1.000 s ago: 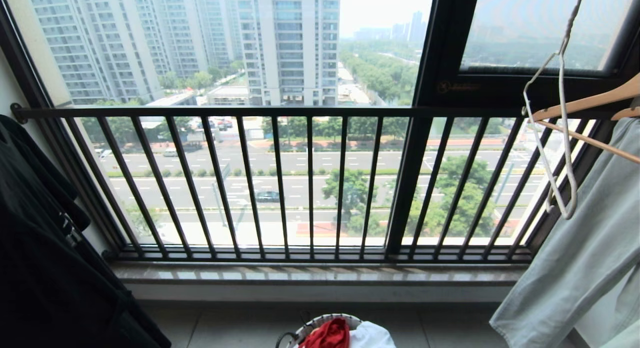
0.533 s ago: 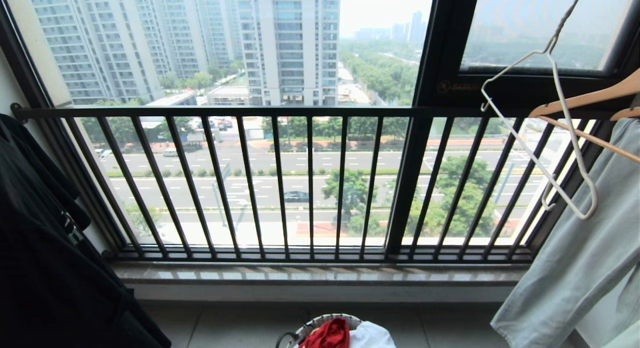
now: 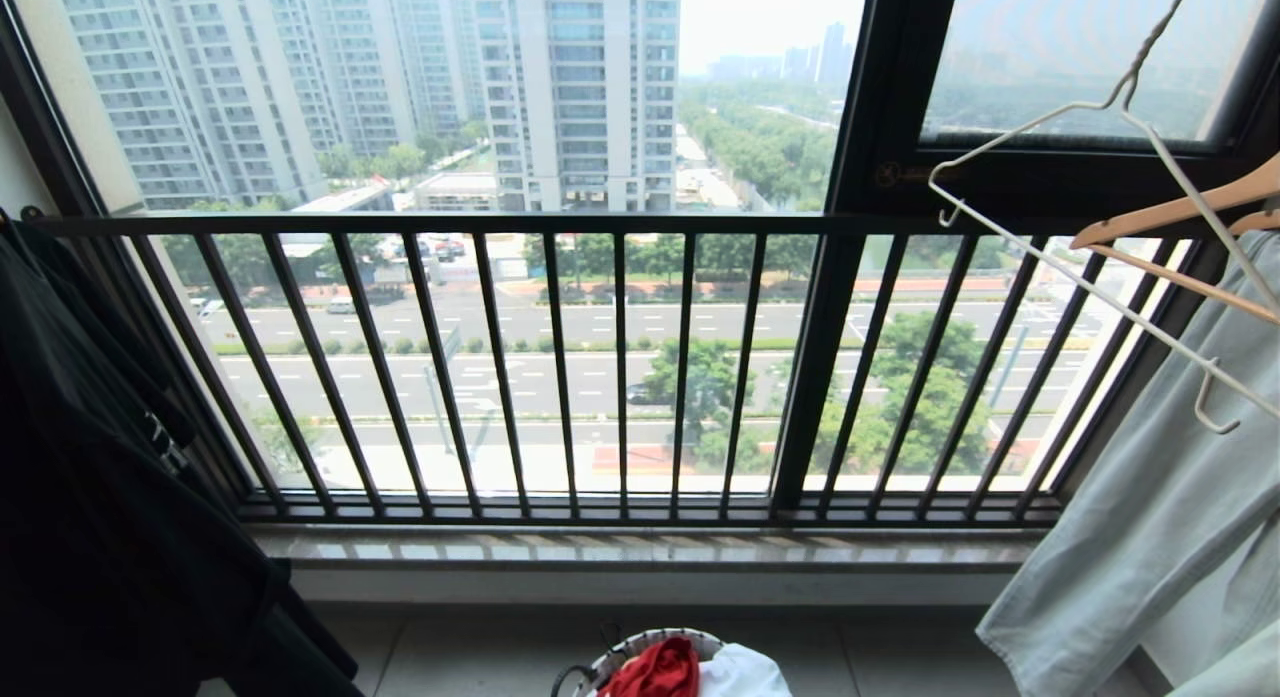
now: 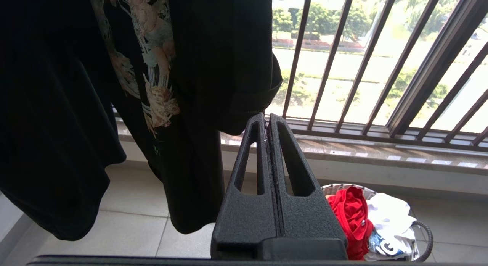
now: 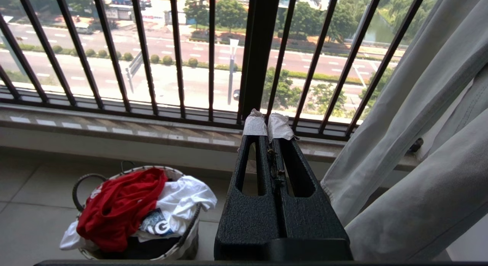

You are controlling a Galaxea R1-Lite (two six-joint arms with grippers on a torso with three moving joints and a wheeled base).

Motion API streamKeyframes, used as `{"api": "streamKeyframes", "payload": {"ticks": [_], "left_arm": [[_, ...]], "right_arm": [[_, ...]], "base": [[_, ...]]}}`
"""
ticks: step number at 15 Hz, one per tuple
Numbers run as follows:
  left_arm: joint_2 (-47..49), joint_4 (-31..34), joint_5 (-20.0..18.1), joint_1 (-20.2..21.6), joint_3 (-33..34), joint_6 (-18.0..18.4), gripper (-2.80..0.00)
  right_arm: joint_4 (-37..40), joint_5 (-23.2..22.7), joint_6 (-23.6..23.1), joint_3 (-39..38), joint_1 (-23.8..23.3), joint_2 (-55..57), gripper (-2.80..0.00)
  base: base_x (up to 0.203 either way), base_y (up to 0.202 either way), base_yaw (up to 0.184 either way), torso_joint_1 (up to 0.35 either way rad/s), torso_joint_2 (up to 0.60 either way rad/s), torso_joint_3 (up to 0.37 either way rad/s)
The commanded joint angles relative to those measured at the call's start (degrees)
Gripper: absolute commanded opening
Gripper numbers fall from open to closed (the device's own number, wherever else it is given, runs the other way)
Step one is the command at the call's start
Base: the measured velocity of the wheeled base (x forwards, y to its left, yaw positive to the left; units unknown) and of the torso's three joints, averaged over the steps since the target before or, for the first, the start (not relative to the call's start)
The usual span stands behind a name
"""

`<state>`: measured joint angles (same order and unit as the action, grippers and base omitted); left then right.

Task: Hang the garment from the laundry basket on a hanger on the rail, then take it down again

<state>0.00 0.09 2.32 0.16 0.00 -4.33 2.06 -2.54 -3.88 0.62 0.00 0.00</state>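
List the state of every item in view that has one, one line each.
red T-shirt: crumpled in the basket, not hung.
laundry basket: upright on the floor, full of clothes.
white wire hanger: empty, hanging tilted.
black T-shirt: hanging.
pale grey-green cloth: hanging on a wooden hanger.
left gripper: shut, empty.
right gripper: shut, empty.

Hard daylight floods through the window (image 3: 600,127), hazing the skyline; the backlit black T-shirt (image 3: 90,497) reads near-silhouette, and straight bars bow at the frame edges.

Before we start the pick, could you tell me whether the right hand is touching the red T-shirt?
Apart. The right wrist view shows the right hand shut and raised, with a white garment and a strip of floor between it and the red T-shirt in the laundry basket.
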Motion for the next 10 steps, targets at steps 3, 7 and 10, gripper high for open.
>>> {"api": "streamKeyframes", "payload": {"ticks": [3,7,10], "left_arm": [[0.09,0.00,0.06,0.02,0.00,-0.06,-2.80],[0.09,0.00,0.06,0.02,0.00,-0.06,-2.80],[0.09,0.00,0.06,0.02,0.00,-0.06,-2.80]], "right_arm": [[0.05,-0.01,-0.09,-0.01,0.00,0.09,-2.80],[-0.04,-0.01,0.45,-0.01,0.00,0.09,-2.80],[0.04,0.16,0.45,-0.01,0.00,0.09,-2.80]], "base": [[0.000,0.000,0.000,0.000,0.00,0.000],[0.000,0.000,0.000,0.000,0.00,0.000],[0.000,0.000,0.000,0.000,0.00,0.000]]}}
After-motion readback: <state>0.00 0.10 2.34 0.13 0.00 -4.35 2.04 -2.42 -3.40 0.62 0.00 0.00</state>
